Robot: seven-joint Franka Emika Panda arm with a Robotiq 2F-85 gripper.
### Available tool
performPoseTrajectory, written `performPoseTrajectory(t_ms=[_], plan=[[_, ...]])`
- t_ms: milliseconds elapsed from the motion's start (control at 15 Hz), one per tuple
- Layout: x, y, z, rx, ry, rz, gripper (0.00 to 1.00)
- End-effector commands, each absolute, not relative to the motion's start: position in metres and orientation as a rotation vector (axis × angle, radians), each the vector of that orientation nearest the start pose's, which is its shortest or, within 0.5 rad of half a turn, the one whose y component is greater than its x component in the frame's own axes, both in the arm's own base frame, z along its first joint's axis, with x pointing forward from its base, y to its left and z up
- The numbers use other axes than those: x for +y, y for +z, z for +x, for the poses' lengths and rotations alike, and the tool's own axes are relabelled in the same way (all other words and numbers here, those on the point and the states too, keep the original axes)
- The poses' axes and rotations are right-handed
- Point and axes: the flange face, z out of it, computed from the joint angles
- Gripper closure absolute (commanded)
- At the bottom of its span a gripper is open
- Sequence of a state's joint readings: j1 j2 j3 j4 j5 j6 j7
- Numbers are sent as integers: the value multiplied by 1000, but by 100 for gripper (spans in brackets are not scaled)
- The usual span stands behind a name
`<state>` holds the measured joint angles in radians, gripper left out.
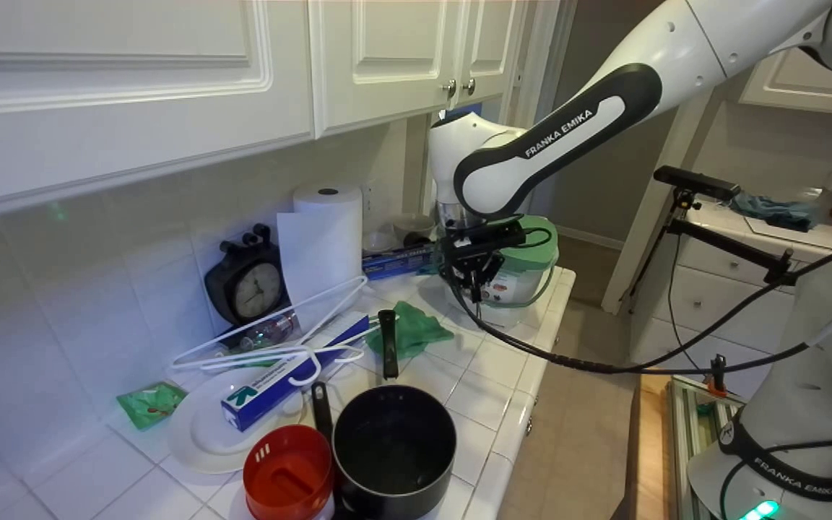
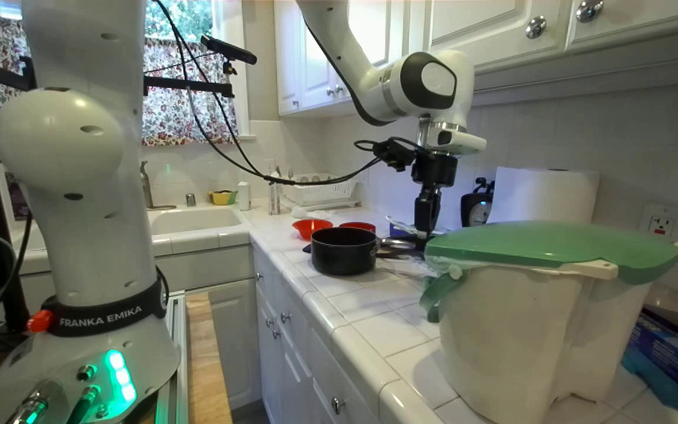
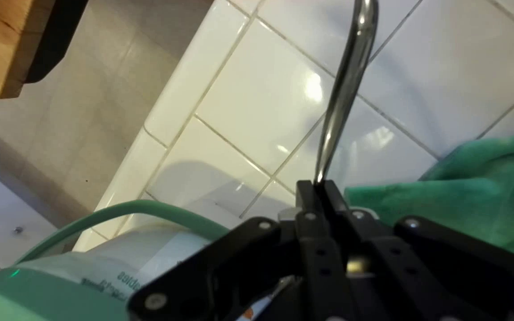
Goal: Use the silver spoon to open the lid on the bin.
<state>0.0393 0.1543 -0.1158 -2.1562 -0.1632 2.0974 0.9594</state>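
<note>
My gripper (image 3: 319, 187) points down and is shut on the silver spoon (image 3: 344, 89); the shiny shaft sticks out past the fingertips, and its far end runs out of the wrist view. The bin (image 2: 509, 330), a whitish tub with a green handle, stands upright at the counter's end; it also shows in an exterior view (image 1: 513, 285). The green lid (image 2: 551, 244) lies on top of it and looks shut. In the exterior views the gripper (image 1: 477, 296) (image 2: 424, 232) is beside the bin, fingertips near the lid's rim. I cannot tell whether the spoon touches the bin.
A green cloth (image 1: 412, 331) lies near the gripper. A black pot (image 1: 394, 440), a red bowl (image 1: 288, 473), hangers (image 1: 271, 354) and a foil box (image 1: 293, 368) are on the counter. Paper towels (image 1: 329, 253) stand at the wall. Cupboards (image 1: 401, 43) hang above.
</note>
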Motion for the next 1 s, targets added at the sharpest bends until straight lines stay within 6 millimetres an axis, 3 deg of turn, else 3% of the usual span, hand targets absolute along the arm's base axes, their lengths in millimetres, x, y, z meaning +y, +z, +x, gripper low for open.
performPoseTrajectory(t_ms=[0, 533, 933], plan=[[-67, 331, 539, 1493, 173, -3034, 95], [-82, 339, 552, 1385, 181, -3065, 95], [-82, 337, 553, 1343, 408, -3138, 96]])
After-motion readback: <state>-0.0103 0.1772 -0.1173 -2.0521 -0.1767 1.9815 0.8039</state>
